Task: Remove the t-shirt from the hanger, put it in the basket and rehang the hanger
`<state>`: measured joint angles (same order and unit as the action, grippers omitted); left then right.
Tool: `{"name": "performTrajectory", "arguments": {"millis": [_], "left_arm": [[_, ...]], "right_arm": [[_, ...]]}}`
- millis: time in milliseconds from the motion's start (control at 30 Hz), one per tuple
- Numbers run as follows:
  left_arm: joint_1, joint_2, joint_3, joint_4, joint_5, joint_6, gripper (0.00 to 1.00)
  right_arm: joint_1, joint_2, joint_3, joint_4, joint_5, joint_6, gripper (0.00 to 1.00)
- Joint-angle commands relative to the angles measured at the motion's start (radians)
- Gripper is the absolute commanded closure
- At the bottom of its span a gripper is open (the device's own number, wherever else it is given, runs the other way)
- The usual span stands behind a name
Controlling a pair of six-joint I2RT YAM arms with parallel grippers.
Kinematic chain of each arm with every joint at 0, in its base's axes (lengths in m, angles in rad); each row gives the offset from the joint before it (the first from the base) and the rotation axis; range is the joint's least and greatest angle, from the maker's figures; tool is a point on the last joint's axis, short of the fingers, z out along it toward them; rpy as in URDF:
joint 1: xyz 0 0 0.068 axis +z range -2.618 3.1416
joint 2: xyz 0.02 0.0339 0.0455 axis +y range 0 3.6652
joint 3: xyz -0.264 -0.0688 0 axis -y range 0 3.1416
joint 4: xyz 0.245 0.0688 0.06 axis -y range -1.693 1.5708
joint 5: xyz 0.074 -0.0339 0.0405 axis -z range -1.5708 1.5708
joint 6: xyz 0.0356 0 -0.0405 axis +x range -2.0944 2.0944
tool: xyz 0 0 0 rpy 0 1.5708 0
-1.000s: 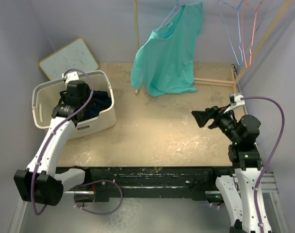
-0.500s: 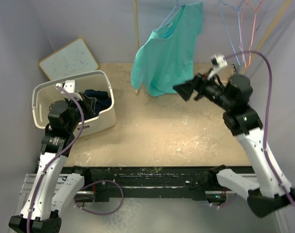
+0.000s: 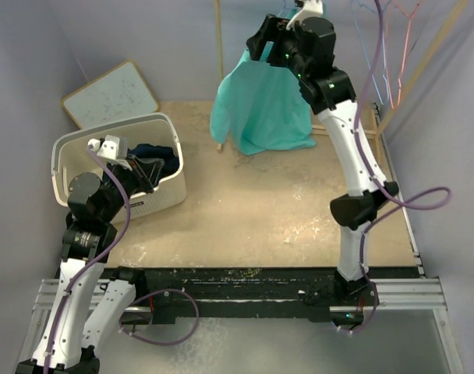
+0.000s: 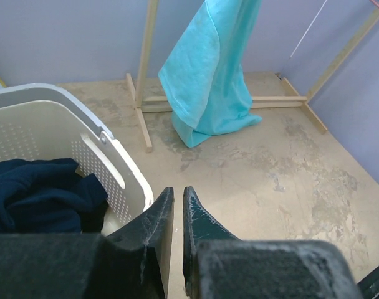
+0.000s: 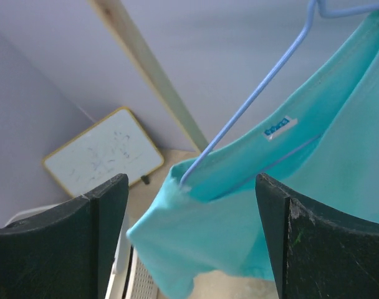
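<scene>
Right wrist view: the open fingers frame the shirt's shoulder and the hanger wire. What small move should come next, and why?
Probably ease the right gripper forward and close on the t-shirt at its shoulder, just below the end of the hanger. The gripper is wide open and holds nothing, that shoulder edge sits between its fingers, and the shirt hangs on the wire.

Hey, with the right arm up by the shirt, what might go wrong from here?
The open right claw frames both the collar of the teal t-shirt and the blue wire hanger. Closing might pinch the wire too, dragging the hanger off. The right arm's purple cable also passes near the spare hangers and may snag.
</scene>
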<state>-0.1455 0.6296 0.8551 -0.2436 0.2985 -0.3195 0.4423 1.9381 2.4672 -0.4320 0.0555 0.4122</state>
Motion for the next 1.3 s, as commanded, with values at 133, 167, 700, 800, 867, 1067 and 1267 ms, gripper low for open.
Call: {"name": "performTrajectory", "arguments": {"millis": [133, 167, 700, 800, 867, 1067, 1267], "left_arm": [[0.002, -0.013, 0.008, 0.049, 0.026, 0.012, 0.87], [0.002, -0.013, 0.009, 0.05, 0.024, 0.011, 0.87], [0.007, 0.001, 0.007, 0.052, 0.034, 0.0, 0.87], [0.007, 0.002, 0.005, 0.052, 0.033, -0.002, 0.86], [0.007, 0.003, 0.005, 0.053, 0.034, -0.003, 0.86], [0.009, 0.006, 0.005, 0.051, 0.036, -0.005, 0.86], [0.009, 0.013, 0.007, 0.049, 0.034, -0.006, 0.86]], "right_arm": [[0.001, 0.11, 0.119, 0.002, 0.145, 0.037, 0.2], [0.001, 0.108, 0.104, 0.015, 0.145, 0.037, 0.21], [-0.052, -0.055, -0.122, 0.015, 0.282, -0.074, 0.4], [-0.065, -0.101, -0.18, 0.064, 0.281, -0.105, 0.42], [-0.093, -0.11, -0.192, 0.071, 0.231, -0.101, 0.43], [-0.148, -0.06, -0.138, 0.053, 0.106, -0.076, 0.48], [-0.158, -0.022, -0.095, 0.033, 0.082, -0.075, 0.65]]}}
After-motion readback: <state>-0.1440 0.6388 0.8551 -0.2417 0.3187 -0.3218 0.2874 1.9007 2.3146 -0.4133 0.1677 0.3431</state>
